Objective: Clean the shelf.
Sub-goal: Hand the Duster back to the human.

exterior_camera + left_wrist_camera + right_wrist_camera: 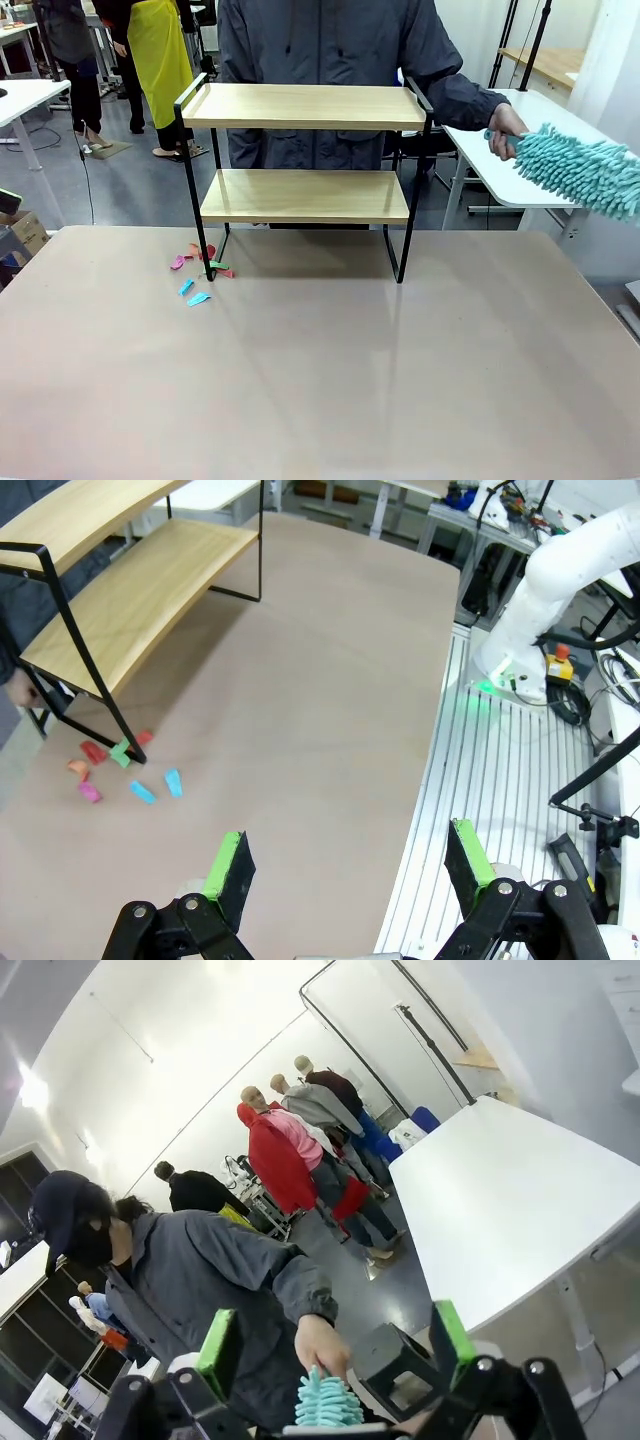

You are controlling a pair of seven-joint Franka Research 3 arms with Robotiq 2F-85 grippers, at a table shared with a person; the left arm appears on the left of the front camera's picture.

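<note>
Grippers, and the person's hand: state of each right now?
Left gripper: open, holding nothing, above the table.
Right gripper: open, holding nothing.
Person's hand: closed on the handle of the teal duster, off to the shelf's side.

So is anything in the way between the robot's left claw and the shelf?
Nothing visible blocks it. In the left wrist view the open left gripper looks across bare table toward the shelf. Small coloured clips lie by the shelf's near leg, low and off to one side.
</note>
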